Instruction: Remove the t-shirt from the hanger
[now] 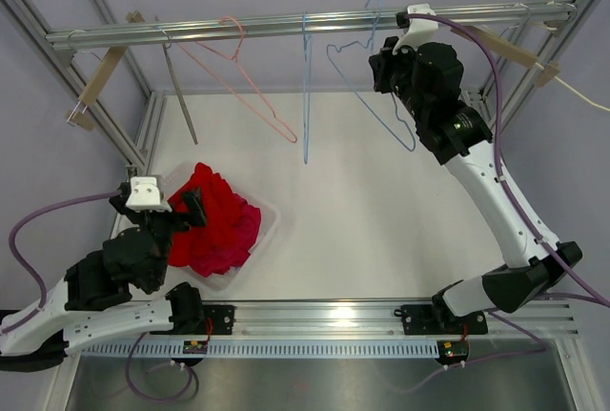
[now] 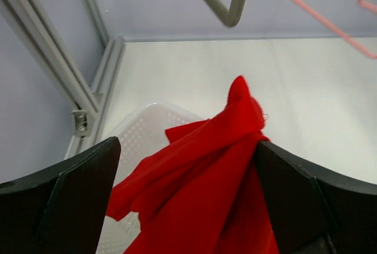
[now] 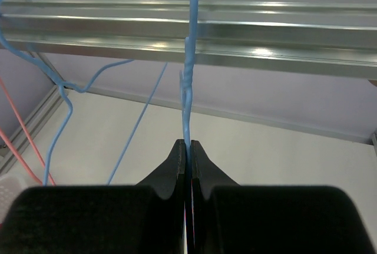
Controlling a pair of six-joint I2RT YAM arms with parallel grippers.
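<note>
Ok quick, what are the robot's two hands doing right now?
Left gripper: open, over the red t-shirt.
Right gripper: closed on the blue hanger.

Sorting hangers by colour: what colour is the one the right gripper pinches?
Light blue; the hanger shows best in the right wrist view.

The white tabletop had one see-through plastic bin sitting on it, over by the left edge toward the front. Above the far side, a metal rail ran across and carried four hangers: a grey hanger, a pink hanger, an edge-on blue hanger and a wider blue hanger furthest right.
</note>
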